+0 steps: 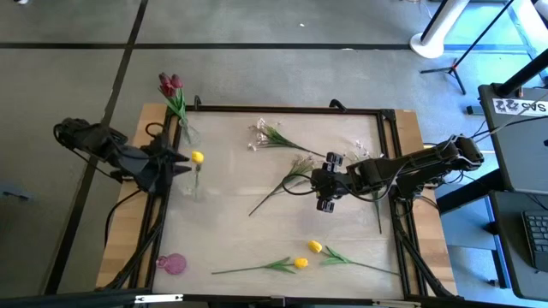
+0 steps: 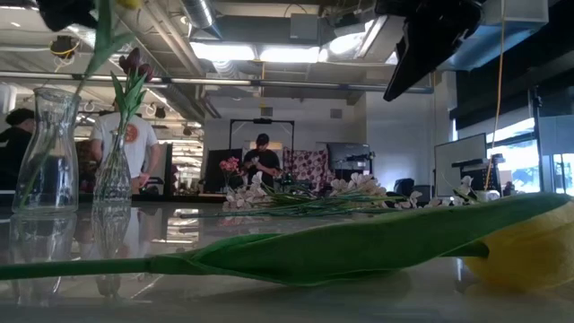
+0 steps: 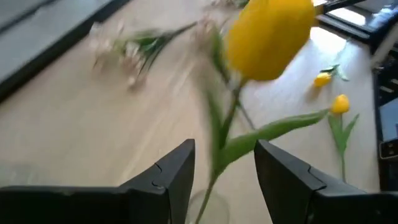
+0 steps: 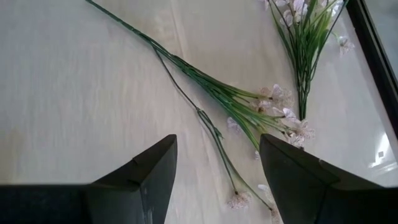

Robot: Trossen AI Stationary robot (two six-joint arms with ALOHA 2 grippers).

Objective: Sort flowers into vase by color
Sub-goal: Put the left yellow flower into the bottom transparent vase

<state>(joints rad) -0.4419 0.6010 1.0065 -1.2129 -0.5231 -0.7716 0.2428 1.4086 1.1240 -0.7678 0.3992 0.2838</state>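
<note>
High view: left gripper (image 1: 181,162) jaws spread beside a yellow tulip (image 1: 198,157) standing in its vase (image 1: 193,186). Right gripper (image 1: 324,185) spread over a white spray (image 4: 249,112) mid-table; light, limp, best pinched on the stalk.

We see two vases (image 1: 190,184) standing near the table's (image 1: 231,231) left edge, each with a tulip (image 1: 198,157) in it. Blossom sprays (image 1: 276,135) lie across the table's far middle and right, and two more tulips (image 1: 300,263) lie near its front edge.
</note>
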